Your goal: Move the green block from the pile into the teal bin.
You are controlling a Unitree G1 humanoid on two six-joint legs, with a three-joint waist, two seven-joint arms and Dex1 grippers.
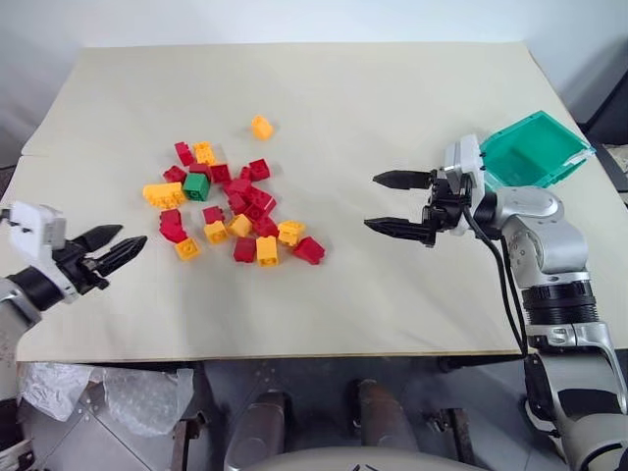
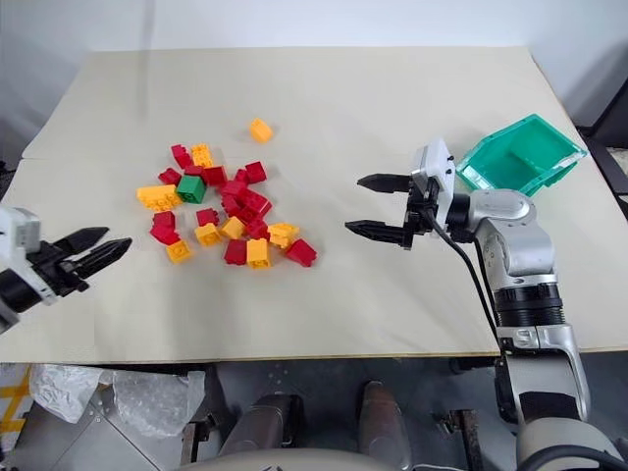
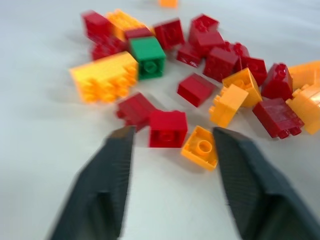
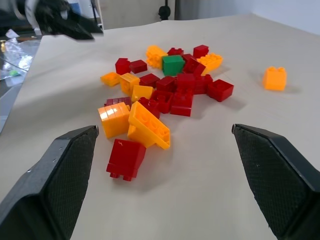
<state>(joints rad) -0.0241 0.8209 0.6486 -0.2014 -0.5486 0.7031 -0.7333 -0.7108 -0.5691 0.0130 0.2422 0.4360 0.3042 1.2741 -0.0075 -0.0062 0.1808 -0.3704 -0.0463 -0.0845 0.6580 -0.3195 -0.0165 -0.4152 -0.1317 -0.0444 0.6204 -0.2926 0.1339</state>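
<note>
The green block [image 1: 195, 186] sits in the pile [image 1: 231, 211] of red and yellow-orange bricks on the counter [image 1: 343, 118], toward the pile's 10 o'clock edge, touched by neither arm. At the pile's 8 o'clock the left end effector [image 1: 113, 247] hovers empty, fingers moderately parted and aimed at the bricks. At 3 o'clock the right end effector [image 1: 400, 204] gapes wide and empty, the teal bin [image 1: 535, 149] just behind it at the counter's edge.

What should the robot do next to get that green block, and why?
Probably reach the left hand forward to the green block and straddle it. The block still sits in the pile, the left hand is the nearer one and stands open and empty short of the bricks, while the teal bin waits by the right hand.
</note>
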